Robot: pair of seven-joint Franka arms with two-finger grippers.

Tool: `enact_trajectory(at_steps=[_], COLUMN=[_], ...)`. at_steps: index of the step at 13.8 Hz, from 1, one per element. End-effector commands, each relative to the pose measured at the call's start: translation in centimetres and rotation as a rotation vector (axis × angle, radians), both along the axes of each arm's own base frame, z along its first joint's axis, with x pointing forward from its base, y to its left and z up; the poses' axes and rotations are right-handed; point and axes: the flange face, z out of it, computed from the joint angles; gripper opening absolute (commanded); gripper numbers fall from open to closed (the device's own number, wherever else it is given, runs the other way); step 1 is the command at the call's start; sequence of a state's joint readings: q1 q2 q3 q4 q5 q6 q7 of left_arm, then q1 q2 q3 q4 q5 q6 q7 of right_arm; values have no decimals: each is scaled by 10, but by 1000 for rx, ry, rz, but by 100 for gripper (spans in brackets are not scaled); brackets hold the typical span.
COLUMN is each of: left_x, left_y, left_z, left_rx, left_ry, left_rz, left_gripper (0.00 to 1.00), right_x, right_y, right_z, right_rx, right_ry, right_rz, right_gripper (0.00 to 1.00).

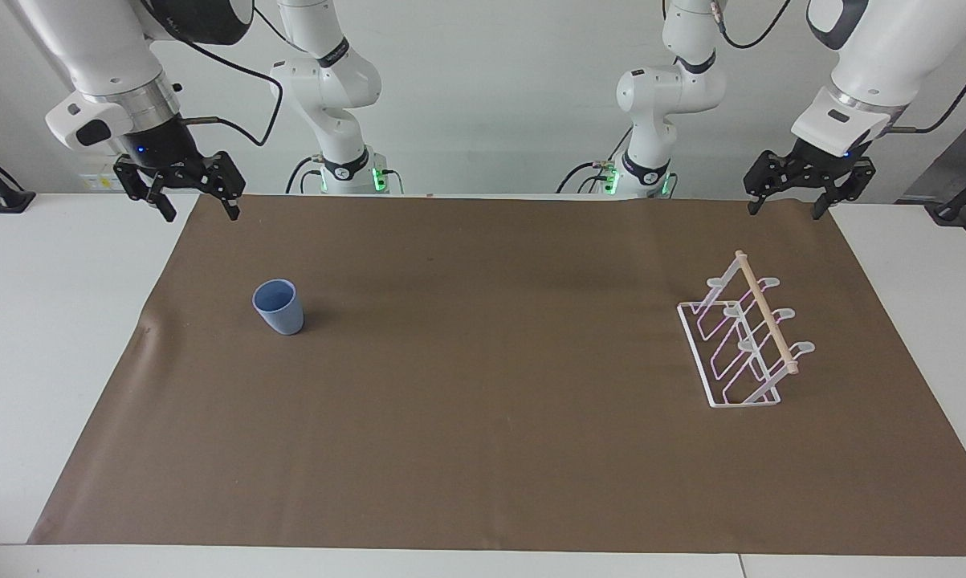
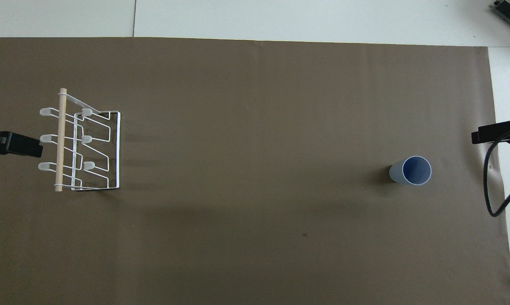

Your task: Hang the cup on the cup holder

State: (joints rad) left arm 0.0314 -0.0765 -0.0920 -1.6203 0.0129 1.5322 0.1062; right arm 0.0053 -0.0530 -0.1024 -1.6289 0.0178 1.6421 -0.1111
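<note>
A white table [image 1: 17, 337] carried a large brown mat [image 1: 499, 417] that covered most of its top. Both arms waited at the short sides of the mat, one at each end.

The right gripper [image 1: 195, 205] hung in the air near the middle of the mat's edge at the right arm's end, its jaws spread wide and holding nothing. In the overhead view only its dark tip [image 2: 494, 132] showed at the frame's edge. The left gripper [image 1: 784, 207] hung near the middle of the mat's edge at the left arm's end, likewise wide open and empty; from overhead its tip [image 2: 15, 144] lay just beside the holder's outer tabs, though the facing view showed it raised and clear of the rack.

The holder [image 1: 743, 341], a white wire rack with a wooden dowel [image 1: 764, 309] along its top, stood on the mat toward the left arm's end, its prongs bare.

The cup [image 1: 278, 307], light blue, stood upright and mouth up on the mat toward the right arm's end, well apart from the holder and untouched by either gripper.
</note>
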Motion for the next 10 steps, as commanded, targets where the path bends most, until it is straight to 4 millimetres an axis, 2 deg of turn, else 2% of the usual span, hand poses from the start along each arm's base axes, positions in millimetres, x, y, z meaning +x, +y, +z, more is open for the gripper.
enact_trajectory(at_steps=[1,7,10], left_x=[-7,-8,-8], left_y=[1,0,1], left_z=[5,4,3], left_rx=[5,5,5], left_ry=[2,0,2], left_rz=[-1,-3,-2], left_gripper=[100,100,100], right_x=[-5,-7,-6], right_y=[-2,-12,-7], right_z=[3,3,3], right_rx=[17,19,18], right_ry=[-2,-2,-5], right_rz=[3,-12,-5], right_gripper=[100,100,100])
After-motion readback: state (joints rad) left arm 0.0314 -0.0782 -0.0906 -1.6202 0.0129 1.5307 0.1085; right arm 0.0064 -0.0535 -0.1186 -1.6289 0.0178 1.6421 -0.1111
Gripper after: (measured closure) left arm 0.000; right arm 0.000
